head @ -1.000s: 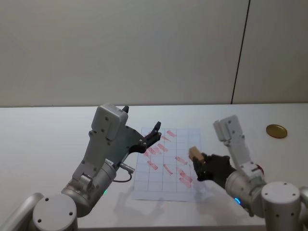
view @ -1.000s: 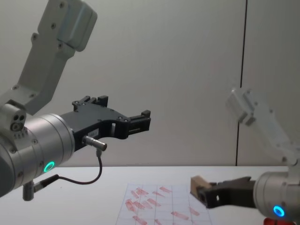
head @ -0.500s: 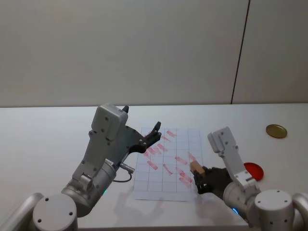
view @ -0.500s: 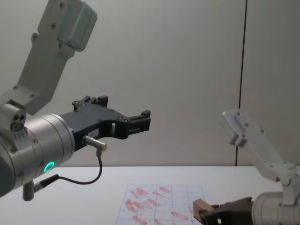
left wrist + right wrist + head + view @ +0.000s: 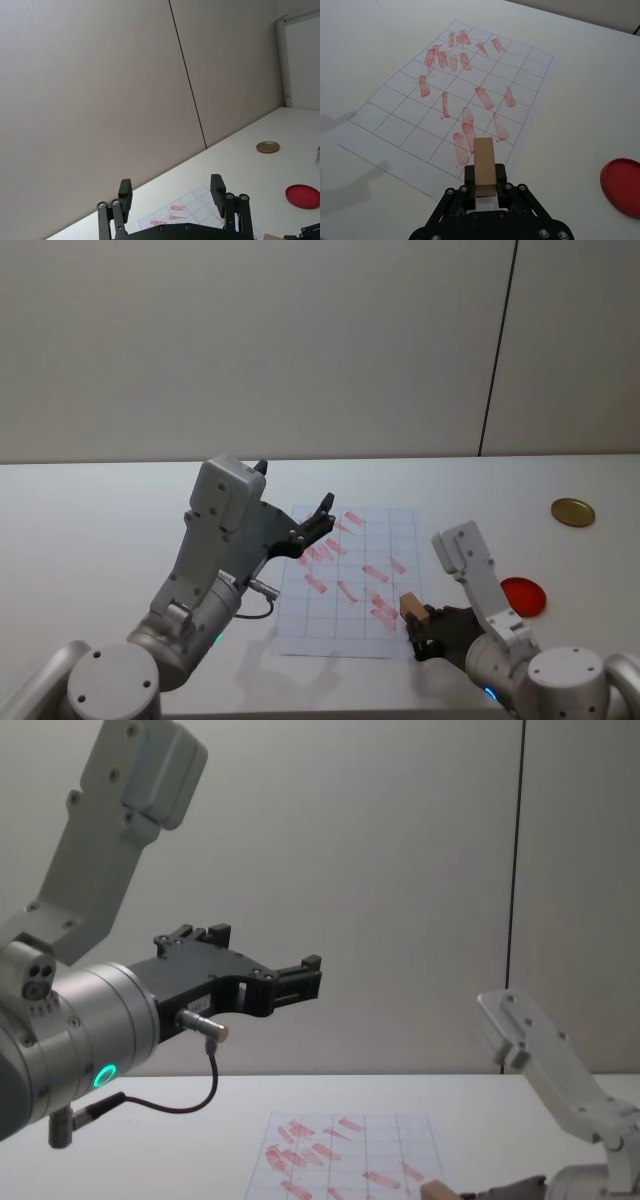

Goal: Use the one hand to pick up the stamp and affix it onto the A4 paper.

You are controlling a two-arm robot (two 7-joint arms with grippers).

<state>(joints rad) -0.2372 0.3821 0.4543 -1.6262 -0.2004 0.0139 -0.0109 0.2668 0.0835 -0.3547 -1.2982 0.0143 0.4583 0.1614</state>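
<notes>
The stamp, a tan wooden block, is clamped upright between the black fingers of my right gripper, which is shut on it. This gripper holds the stamp low at the near right part of the A4 paper. I cannot tell whether the base touches the sheet. The paper carries a grid and many red stamp marks. In the chest view the stamp shows at the bottom edge. My left gripper hangs open and empty, high over the paper's left side.
A flat red disc lies on the white table right of the paper, and a round brass lid sits farther back right. The raised left arm looms large on the left in the chest view.
My right gripper has come almost straight down with the stamp, at the paper's near right part. The left arm has not moved.
</notes>
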